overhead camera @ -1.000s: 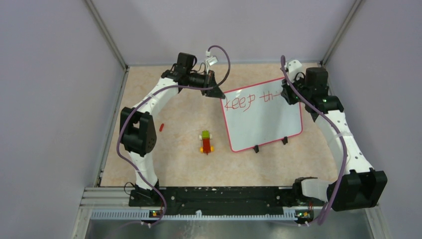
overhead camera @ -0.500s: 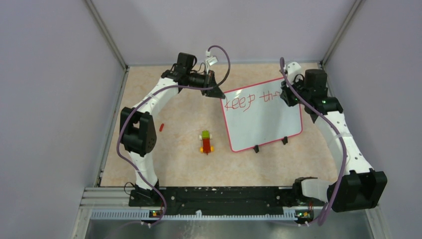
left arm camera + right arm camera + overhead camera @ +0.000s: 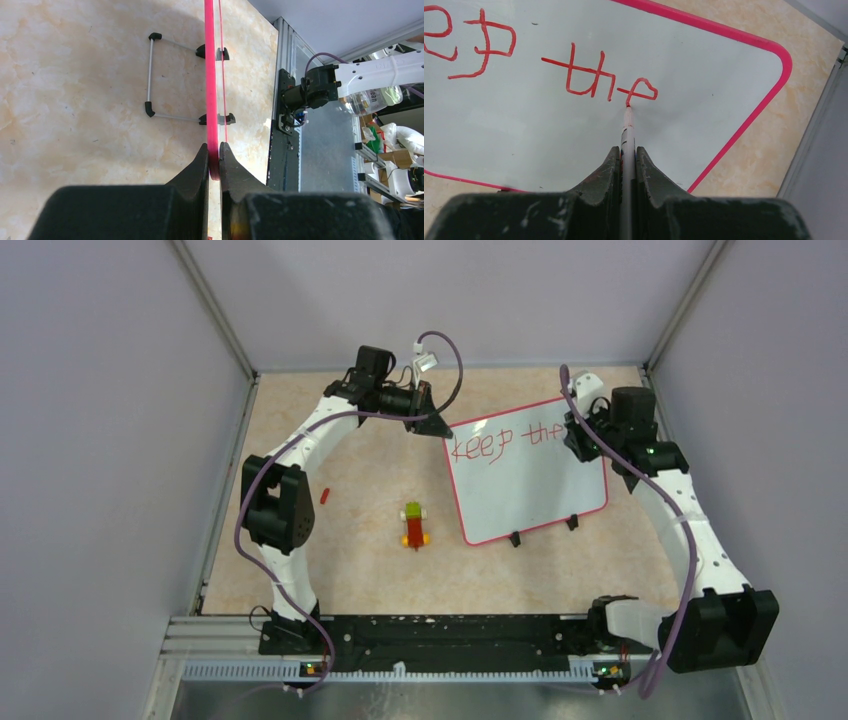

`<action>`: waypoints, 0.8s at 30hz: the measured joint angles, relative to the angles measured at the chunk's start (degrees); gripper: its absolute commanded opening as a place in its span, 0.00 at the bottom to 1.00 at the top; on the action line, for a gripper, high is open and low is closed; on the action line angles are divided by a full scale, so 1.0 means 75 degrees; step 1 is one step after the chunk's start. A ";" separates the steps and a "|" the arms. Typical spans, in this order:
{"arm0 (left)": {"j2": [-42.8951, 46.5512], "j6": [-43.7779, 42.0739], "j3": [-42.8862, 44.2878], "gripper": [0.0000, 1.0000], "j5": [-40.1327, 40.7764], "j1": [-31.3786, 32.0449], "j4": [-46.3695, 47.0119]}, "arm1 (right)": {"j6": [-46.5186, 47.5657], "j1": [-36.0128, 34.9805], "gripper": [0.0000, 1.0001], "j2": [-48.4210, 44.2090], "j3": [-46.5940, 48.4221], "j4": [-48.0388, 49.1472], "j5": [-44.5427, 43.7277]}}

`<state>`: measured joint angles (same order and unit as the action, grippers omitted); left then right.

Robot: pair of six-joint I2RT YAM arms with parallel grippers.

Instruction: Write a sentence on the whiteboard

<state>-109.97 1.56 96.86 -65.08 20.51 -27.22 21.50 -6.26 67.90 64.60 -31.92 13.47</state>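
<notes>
Pins the whiteboard (image 3: 530,495), far right on the table (image 3: 350,490), by its rim in the clamped left gripper (image 3: 213,160); apparently ends "the" with the marker (image 3: 627,125) squeezed in the right gripper (image 3: 626,160); next needs a lift toward fresh space.

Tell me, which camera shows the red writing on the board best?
The right wrist view: the red writing is large and sharp, with the marker tip at the last letter. The top view shows it small but whole. The left wrist view sees the whiteboard edge-on, so no letters.
</notes>
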 measured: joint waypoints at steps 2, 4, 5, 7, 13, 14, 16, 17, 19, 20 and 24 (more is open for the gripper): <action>0.0000 0.0000 0.0000 0.00 -0.0003 0.0000 -0.0003 | 0.0032 0.0000 0.00 -0.0017 -0.0015 -0.0061 -0.0082; -0.0003 0.0000 0.0000 0.00 0.0000 0.0000 0.0000 | 0.0076 0.0000 0.00 -0.0017 -0.0015 -0.0073 -0.0187; -0.0003 0.0000 0.0000 0.00 -0.0003 0.0000 0.0000 | 0.0105 0.0009 0.00 -0.0017 -0.0015 -0.0073 -0.0251; -0.0003 0.0000 0.0000 0.00 0.0000 0.0000 0.0000 | 0.0143 0.0047 0.00 -0.0017 -0.0015 -0.0070 -0.0344; -0.0003 0.0000 0.0000 0.00 -0.0003 0.0000 0.0000 | 0.0189 0.0210 0.00 -0.0017 -0.0015 -0.0050 -0.0586; 0.0000 0.0000 0.0000 0.00 -0.0003 0.0000 0.0000 | 0.0189 0.0210 0.00 -0.0017 -0.0012 -0.0050 -0.0597; -0.0003 0.0000 0.0000 0.00 -0.0003 0.0000 -0.0003 | 0.0189 0.0207 0.00 -0.0015 0.0000 -0.0061 -0.0606; -0.0003 0.0000 0.0000 0.00 -0.0003 0.0000 -0.0003 | 0.0187 0.0210 0.00 -0.0015 0.0012 -0.0079 -0.0589; 0.0000 0.0000 0.0000 0.01 -0.0009 0.0000 -0.0009 | 0.0187 0.0210 0.00 -0.0009 0.0111 -0.0187 -0.0472; 0.0000 -0.0003 0.0000 0.04 -0.0012 0.0000 -0.0015 | 0.0187 0.0210 0.00 -0.0006 0.0198 -0.0274 -0.0344; 0.0000 -0.0067 0.0000 0.23 -0.0041 0.0000 -0.0044 | 0.0195 0.0207 0.00 -0.0035 0.0586 -0.0697 0.0382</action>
<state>-109.97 1.06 96.86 -65.39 20.51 -27.55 22.96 -4.71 67.64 68.99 -37.15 16.34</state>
